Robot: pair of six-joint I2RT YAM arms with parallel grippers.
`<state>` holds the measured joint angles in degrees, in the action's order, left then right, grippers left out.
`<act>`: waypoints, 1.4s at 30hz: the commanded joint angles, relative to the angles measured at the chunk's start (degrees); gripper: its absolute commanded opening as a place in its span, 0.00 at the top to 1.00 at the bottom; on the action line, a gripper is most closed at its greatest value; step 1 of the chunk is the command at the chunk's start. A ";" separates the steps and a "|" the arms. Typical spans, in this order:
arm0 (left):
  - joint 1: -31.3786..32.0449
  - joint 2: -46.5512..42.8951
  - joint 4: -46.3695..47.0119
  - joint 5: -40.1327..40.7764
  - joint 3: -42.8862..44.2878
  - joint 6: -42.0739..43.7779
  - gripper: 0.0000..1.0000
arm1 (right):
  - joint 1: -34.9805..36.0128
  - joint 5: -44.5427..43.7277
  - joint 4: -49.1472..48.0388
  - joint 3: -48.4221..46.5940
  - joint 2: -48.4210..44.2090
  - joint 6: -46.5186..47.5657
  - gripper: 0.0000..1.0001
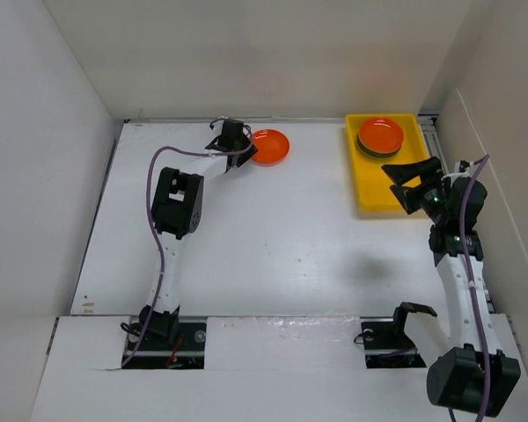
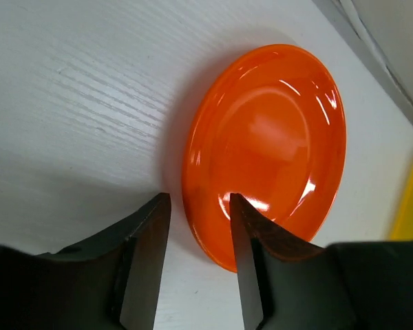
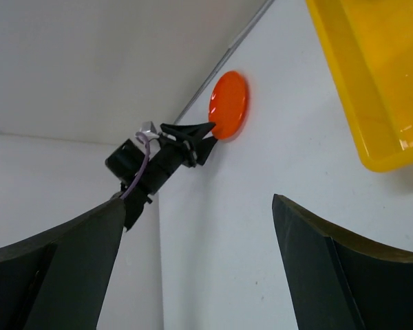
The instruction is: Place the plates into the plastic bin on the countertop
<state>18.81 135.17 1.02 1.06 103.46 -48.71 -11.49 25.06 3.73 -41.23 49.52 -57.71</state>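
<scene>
An orange plate (image 1: pixel 272 146) lies flat on the white countertop (image 1: pixel 273 237) near the back wall. My left gripper (image 1: pixel 245 148) is at its left edge; in the left wrist view the gripper (image 2: pixel 198 230) is open, one finger (image 2: pixel 246 254) over the plate's (image 2: pixel 268 137) near rim and the other finger (image 2: pixel 150 254) outside on the counter. The yellow plastic bin (image 1: pixel 378 195) stands at the back right and holds a stack of plates topped by a second orange plate (image 1: pixel 381 135). My right gripper (image 1: pixel 411 182) is wide open and empty over the bin's near right part.
White walls enclose the counter on three sides. The right wrist view shows the open right gripper (image 3: pixel 199 199), the bin's rim (image 3: pixel 372 103), the far orange plate (image 3: pixel 228 104) and the left gripper (image 3: pixel 186 141). The arm bases stand at the near edge.
</scene>
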 commanded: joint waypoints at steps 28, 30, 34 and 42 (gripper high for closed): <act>5.98 -49.45 13.81 -28.11 -44.73 7.32 1.00 | 21.75 7.29 -5.48 -15.80 24.21 15.61 0.11; 6.50 -51.93 13.84 -29.79 -47.20 6.78 1.00 | 23.52 4.06 -6.09 -16.51 27.64 16.23 0.11; 6.50 -58.00 13.31 -29.80 -49.40 6.26 1.00 | 26.15 -1.66 -6.71 -16.51 30.19 16.23 0.11; 6.50 -62.66 9.88 -29.89 -49.41 6.26 1.00 | 30.38 2.45 -12.51 -14.31 32.84 15.09 0.76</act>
<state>25.58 74.63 8.97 -26.50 53.47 -42.11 17.21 27.33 -2.87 -55.29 81.45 -43.18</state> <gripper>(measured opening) 0.025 0.362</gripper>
